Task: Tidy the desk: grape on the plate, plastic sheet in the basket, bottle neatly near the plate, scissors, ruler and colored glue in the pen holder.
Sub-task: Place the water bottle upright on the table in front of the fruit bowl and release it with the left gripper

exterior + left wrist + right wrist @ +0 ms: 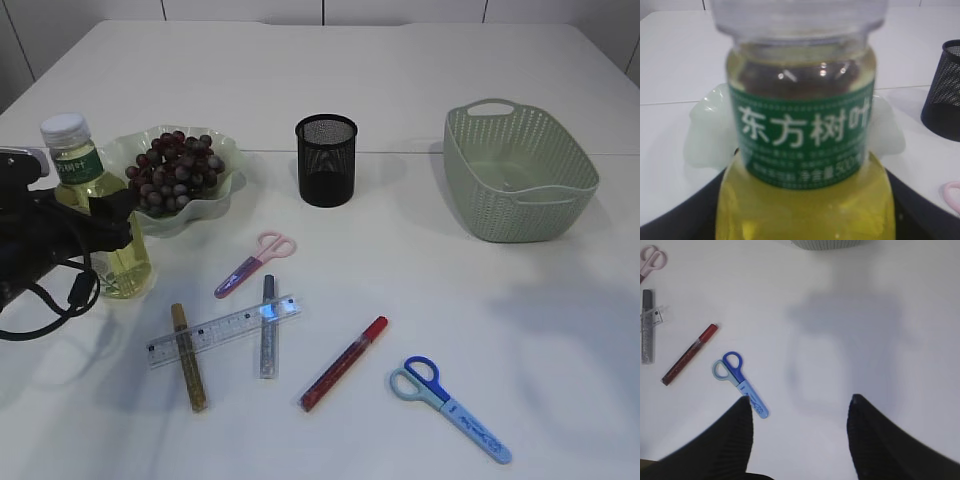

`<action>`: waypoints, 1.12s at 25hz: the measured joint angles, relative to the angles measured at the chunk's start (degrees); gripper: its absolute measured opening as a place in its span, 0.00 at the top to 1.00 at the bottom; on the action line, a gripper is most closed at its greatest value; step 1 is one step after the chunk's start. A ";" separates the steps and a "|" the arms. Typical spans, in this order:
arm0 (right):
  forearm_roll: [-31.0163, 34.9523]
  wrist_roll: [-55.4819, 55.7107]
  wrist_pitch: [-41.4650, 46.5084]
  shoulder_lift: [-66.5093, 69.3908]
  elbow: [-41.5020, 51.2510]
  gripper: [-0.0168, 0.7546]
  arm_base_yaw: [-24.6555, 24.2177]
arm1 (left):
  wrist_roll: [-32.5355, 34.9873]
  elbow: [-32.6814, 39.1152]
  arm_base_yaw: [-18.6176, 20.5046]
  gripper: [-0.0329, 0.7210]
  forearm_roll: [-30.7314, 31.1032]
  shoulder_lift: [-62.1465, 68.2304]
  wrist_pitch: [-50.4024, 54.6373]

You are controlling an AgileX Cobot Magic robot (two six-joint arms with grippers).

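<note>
Between your left gripper's (100,225) fingers stands the bottle (92,205), upright and clamped around its body, in front of the plate (225,195) that holds the grapes (175,170). Your right gripper (800,412) hangs with its fingers spread wide over bare table, gripping nothing. Just off its left finger (735,432) lie the blue scissors (737,382), and further left the red glue stick (689,354).

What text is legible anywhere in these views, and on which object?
"东方树叶": large white characters on the green label of the bottle, left wrist view.
"500" followed by unit letters: label's bottom line; the small print around it is too blurred to read.
Ruler: graduation marks visible, numbers too small to read.
Blue scissors: pattern on the sheath, nothing readable.
</note>
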 joint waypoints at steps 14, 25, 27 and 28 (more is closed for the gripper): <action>0.12 0.00 0.00 0.00 0.00 0.37 0.00 | 0.13 0.00 0.12 0.25 -2.93 0.00 0.00; 0.23 0.00 0.00 0.00 0.00 0.37 0.00 | 0.13 -2.60 0.12 0.08 -2.56 -1.07 -2.16; 0.23 0.00 0.00 0.00 0.00 0.37 0.00 | 0.13 -3.19 0.12 0.07 -2.56 -1.07 -2.15; 0.23 0.00 0.00 0.00 0.00 0.37 0.00 | 0.13 -3.31 0.12 0.07 -2.56 -1.07 -2.43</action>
